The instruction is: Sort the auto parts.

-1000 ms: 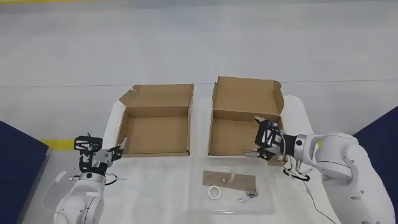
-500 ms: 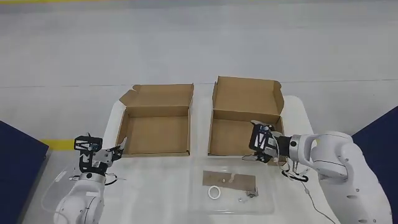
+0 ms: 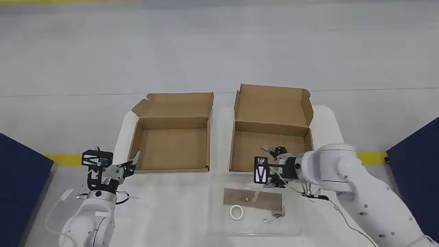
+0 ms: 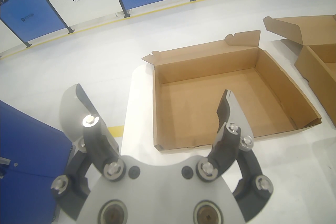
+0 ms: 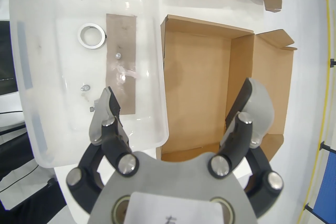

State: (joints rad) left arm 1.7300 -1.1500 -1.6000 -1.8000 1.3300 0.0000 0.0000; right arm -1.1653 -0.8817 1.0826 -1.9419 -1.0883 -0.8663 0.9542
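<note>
The left box (image 4: 223,104) and the right box (image 5: 197,78) are plain brown cardboard, matt and slightly fibrous. The bin (image 5: 39,12) is cloudy clear plastic with glossy glints on its floor. In it, the ring (image 5: 91,35) is bright polished metal, the screws (image 5: 118,55) are shiny metal, and the strip (image 5: 121,64) is dull brown card. The desk (image 4: 288,170) is smooth white. The right tool (image 5: 178,86) has a brushed grey metal plate, matt black links and ridged black pads (image 5: 114,104).
</note>
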